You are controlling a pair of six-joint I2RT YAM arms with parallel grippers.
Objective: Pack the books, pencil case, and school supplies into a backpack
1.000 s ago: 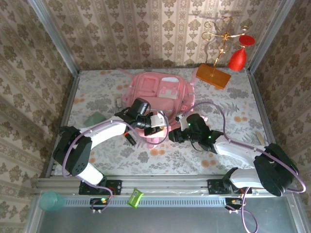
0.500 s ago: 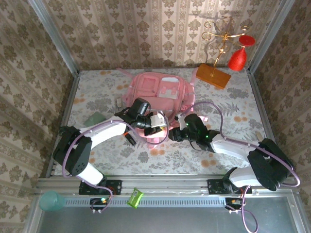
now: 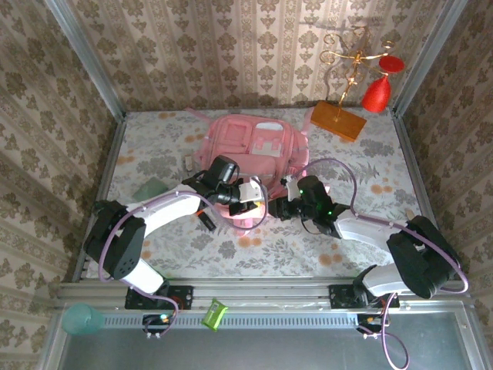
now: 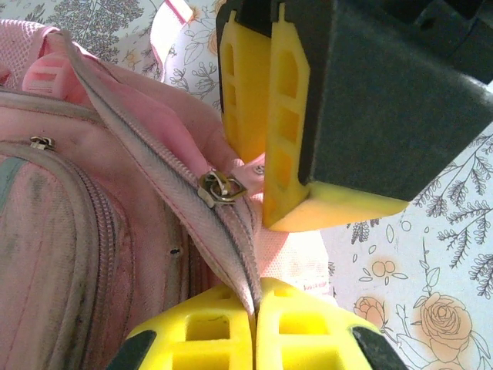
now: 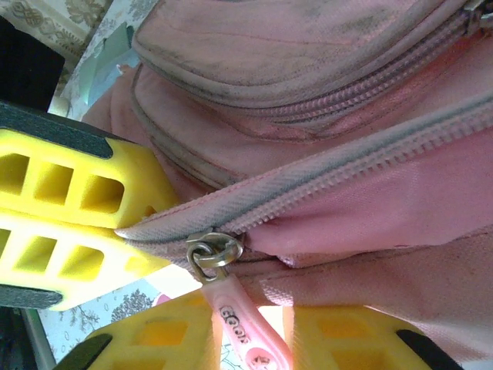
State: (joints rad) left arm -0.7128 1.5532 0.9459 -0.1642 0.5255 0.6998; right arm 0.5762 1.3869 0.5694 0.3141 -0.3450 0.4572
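Left gripper [image 4: 256, 327]: jaws together, clamped on the zip-tape edge of the pink backpack [image 4: 92, 231]. The tape rises straight out of the pinch.
Right gripper [image 5: 250, 339]: jaws narrowly apart, with the pink zipper pull [image 5: 239, 327] lying between them. I cannot tell whether they pinch it.
Zip slider [image 5: 209, 254]: metal, just above the right jaws and just beside the left jaws.
Left wrist view adds: the right gripper's yellow fingers come down from above, their tips beside the slider. A second, closed zip runs along the pocket to the side of the left jaws.
Right wrist view adds: raised lettering on the pull, and closed zip pockets stacked beyond the right jaws.
Top view adds: both grippers meet at the backpack's near edge, and the bag lies flat beyond the jaws. An orange stand base [image 3: 339, 121] sits well beyond the right jaws, and a red ornament [image 3: 377, 92] hangs above it.
Surface: a floral-printed tablecloth [image 3: 370, 200] lies under the bag and the jaws.
Room: damask wallpaper walls [image 3: 231, 54] stand on three sides. A metal rail [image 3: 254, 293] runs behind the jaws, with a teal cup [image 3: 77, 317] and a green packet [image 3: 214, 314] beside it.
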